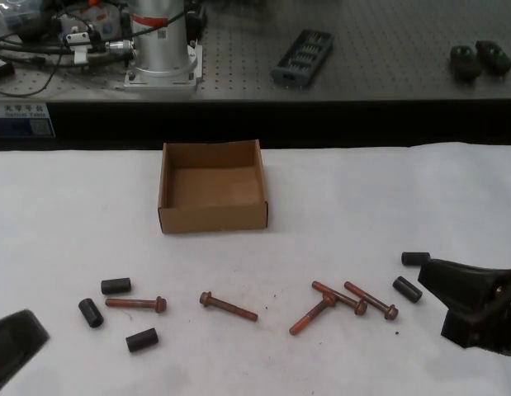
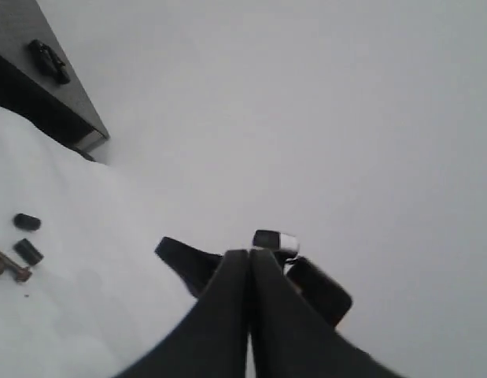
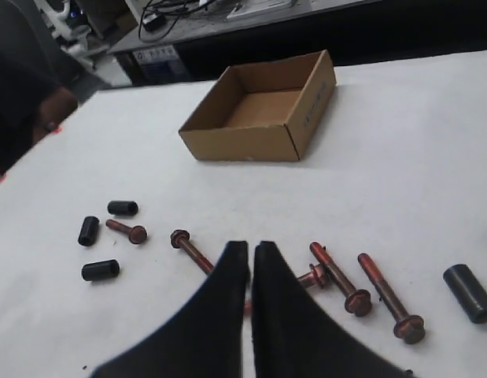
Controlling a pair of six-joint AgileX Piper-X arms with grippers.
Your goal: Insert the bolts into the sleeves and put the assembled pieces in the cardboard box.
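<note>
The open cardboard box (image 1: 212,186) (image 3: 263,106) stands at the back edge of the white sheet, a little left of centre, with nothing inside it. Several rusty bolts lie in front of it, among them one at the left (image 1: 136,304) (image 3: 127,230), one in the middle (image 1: 228,306) (image 3: 192,250), and a cluster on the right (image 1: 354,299) (image 3: 337,272). Three black sleeves (image 1: 115,285) (image 3: 100,270) lie at the left and two more (image 1: 408,289) (image 2: 27,251) at the right. My right gripper (image 1: 428,272) (image 3: 249,252) hovers shut beside the right sleeves. My left gripper (image 1: 16,338) (image 2: 249,260) is shut at the near left corner, holding nothing.
Behind the sheet runs a dark perforated bench carrying a metal column (image 1: 160,41), cables, a dark rack (image 1: 302,56) and two black parts (image 1: 480,58). Bare white sheet lies on both sides of the box and between it and the bolts.
</note>
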